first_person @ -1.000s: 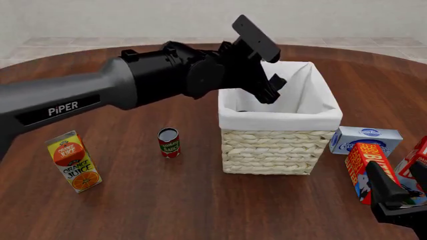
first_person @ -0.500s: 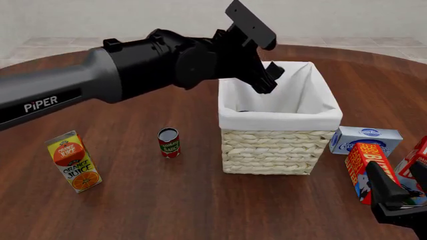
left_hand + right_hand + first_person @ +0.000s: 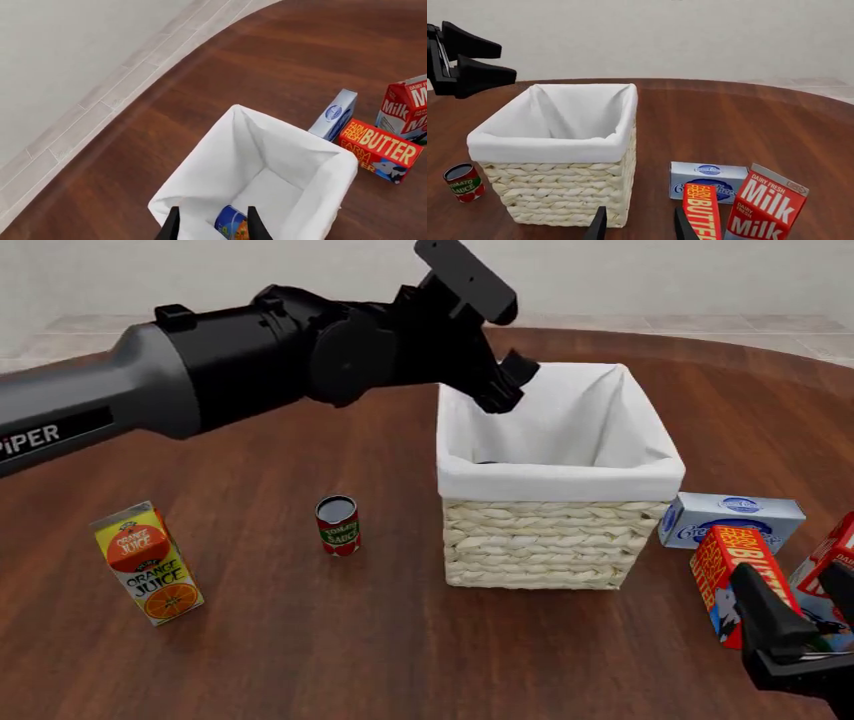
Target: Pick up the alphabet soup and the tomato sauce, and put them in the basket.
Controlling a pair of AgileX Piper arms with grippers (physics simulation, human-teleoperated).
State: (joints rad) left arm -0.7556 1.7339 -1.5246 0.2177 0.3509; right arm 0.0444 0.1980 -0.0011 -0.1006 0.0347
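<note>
The alphabet soup (image 3: 230, 221), a blue and orange can, lies on the white lining inside the basket (image 3: 320, 190). My left gripper (image 3: 510, 383) hangs open and empty above the basket's (image 3: 561, 480) far-left rim; the right wrist view shows this gripper (image 3: 490, 61) as well. The tomato sauce (image 3: 338, 525), a red can with a green band, stands upright on the table left of the basket, also visible in the right wrist view (image 3: 464, 182). My right gripper (image 3: 798, 605) is open and empty, low at the near right, pointing toward the basket (image 3: 554, 145).
An orange juice carton (image 3: 147, 562) stands at the near left. Right of the basket sit a cream cheese box (image 3: 731, 520), a butter box (image 3: 731, 580) and a milk carton (image 3: 767, 202), close to my right gripper.
My left arm has lifted and drawn back to the left, from over the basket's inside to above its far-left rim. The right arm has stayed put.
</note>
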